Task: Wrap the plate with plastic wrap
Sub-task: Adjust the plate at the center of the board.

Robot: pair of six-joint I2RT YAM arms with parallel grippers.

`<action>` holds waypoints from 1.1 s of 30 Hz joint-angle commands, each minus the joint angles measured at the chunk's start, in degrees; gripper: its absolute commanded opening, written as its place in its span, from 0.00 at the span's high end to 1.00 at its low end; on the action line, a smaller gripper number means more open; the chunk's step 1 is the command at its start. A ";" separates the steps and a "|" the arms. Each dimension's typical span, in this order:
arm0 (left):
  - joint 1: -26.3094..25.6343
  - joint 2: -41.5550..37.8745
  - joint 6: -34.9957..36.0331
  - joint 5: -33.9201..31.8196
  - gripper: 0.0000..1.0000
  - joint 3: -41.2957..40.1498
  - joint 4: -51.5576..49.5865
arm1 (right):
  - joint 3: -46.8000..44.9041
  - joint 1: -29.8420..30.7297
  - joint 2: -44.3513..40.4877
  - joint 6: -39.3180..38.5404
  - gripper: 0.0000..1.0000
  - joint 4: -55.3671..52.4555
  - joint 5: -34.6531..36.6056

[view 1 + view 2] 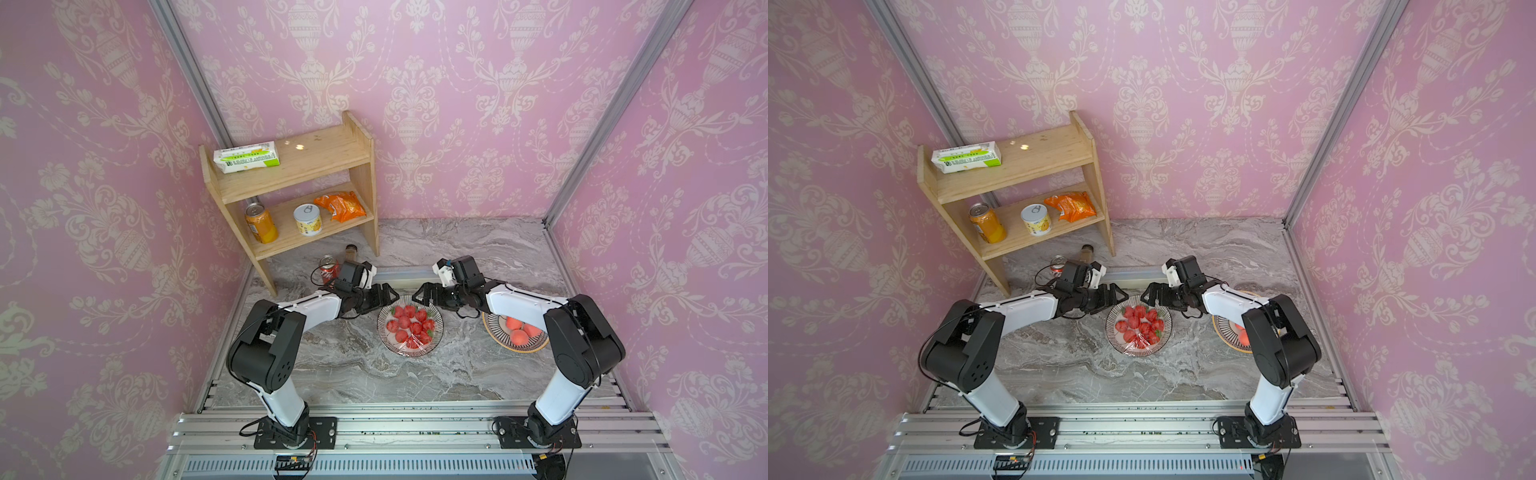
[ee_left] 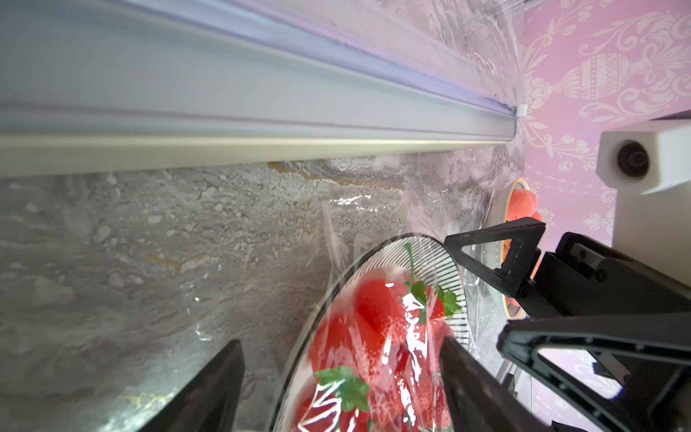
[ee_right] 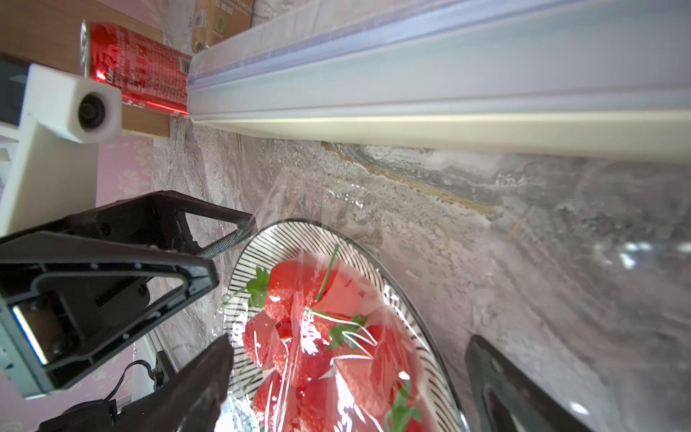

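I see pink walls papered with cream urns and vines on three sides, joined by aluminium posts. The tabletop is grey veined marble under soft, even light. A two-tier wooden shelf stands at its far left corner.

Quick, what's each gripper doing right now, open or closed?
Left gripper: open, holding nothing, at the rim of the film-covered black-striped round plate.
Right gripper: open, holding nothing.

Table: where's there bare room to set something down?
Free: the table in front of the strawberry plate, between the arm bases; also the back right corner behind the box. Crowded: left gripper and right gripper at that plate, can and bottle by the shelf, peach plate under the right arm.
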 commanded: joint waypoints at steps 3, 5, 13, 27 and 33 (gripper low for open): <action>-0.44 0.37 -1.29 4.14 0.17 -2.10 0.33 | -2.37 1.23 0.08 4.19 0.01 1.45 -1.45; -0.63 -0.14 -2.52 4.90 0.17 -3.31 1.59 | -3.01 1.53 -0.37 5.08 0.01 1.84 -1.68; -1.37 -0.38 -8.90 8.75 0.17 -6.12 9.06 | -7.06 3.49 -1.61 12.52 0.01 7.59 -3.91; 2.87 -5.03 -3.85 -0.82 0.15 -6.22 0.96 | -9.28 1.90 -10.06 12.87 0.00 -6.26 3.41; 7.01 -11.21 -0.73 0.18 0.15 -7.05 -5.91 | -1.98 -0.32 -11.04 -0.71 0.00 -11.22 2.48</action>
